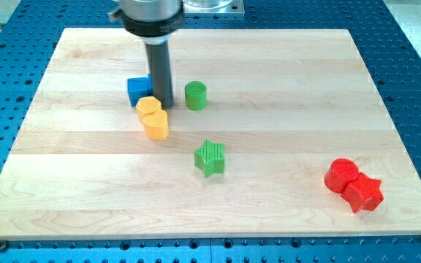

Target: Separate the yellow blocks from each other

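Observation:
Two yellow blocks lie touching each other left of the board's middle: an upper yellow block (149,107) and a lower yellow block (156,125). My tip (162,104) stands just right of the upper yellow block, touching or nearly touching it. A blue cube (138,90) sits just behind the upper yellow block, to the left of the rod.
A green cylinder (195,96) stands right of the rod. A green star (210,158) lies below the middle. A red cylinder (340,175) and a red star (363,193) touch each other at the lower right. The wooden board (283,88) lies on a blue perforated table.

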`<action>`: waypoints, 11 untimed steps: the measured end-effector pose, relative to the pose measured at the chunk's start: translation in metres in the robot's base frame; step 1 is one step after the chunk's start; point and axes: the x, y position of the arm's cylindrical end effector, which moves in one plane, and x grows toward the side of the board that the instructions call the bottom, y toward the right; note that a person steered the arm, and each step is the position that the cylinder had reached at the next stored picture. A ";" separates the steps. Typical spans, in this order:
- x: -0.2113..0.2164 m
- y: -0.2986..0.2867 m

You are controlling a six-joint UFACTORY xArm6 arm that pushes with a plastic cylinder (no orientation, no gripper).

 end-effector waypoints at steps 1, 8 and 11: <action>0.001 -0.039; 0.095 0.084; 0.116 0.176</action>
